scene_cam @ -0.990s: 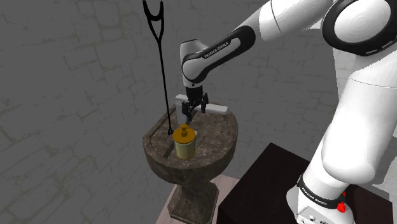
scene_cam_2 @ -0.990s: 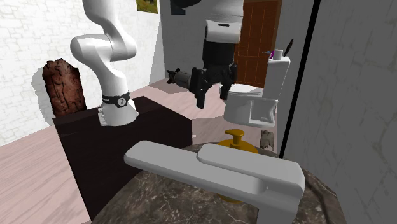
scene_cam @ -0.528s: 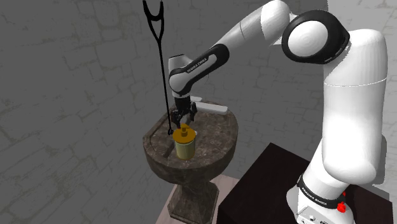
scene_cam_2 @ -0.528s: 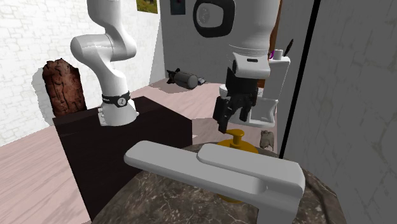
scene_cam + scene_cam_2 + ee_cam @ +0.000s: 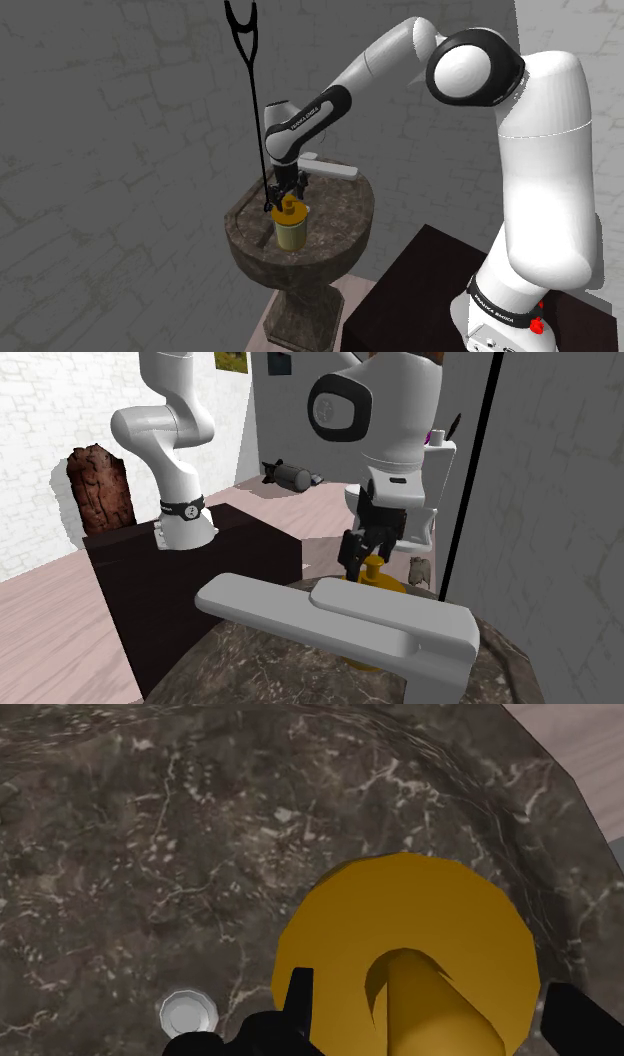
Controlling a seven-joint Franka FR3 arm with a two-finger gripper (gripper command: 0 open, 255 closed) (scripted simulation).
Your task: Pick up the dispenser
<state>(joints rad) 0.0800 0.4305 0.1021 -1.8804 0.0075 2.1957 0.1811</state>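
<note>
At the gripper [image 5: 430,994]: spread wide, clasping nothing, one black finger [image 5: 300,999] to each side of a yellow pump head. Aimed straight down onto the dispenser [image 5: 290,230], a yellow bottle with a matching pump top, upright in the bowl of the dark marbled sink [image 5: 350,215], toward the shoulder view's left of the bowl. Down at the level of the pump top in the second exterior view, with most of the bottle's body hidden there behind the grey tap [image 5: 340,617]. Apparently just short of contact with the pump, though hard to tell for certain.

Further out: a small silver drain [image 5: 187,1012] in the basin floor just beside the bottle; the tap on the far rim; a tall black crutch-like pole [image 5: 250,90] rising from the rim at the shoulder view's left, near the wrist.

Step in hand, by the look of it: the last of the approach, grasp not yet made. Next, probably: lower a little so as to bracket the pump neck, since the gap looks scarcely wider than the body; then close squarely and lift straight up, clear of tap and pole.
</note>
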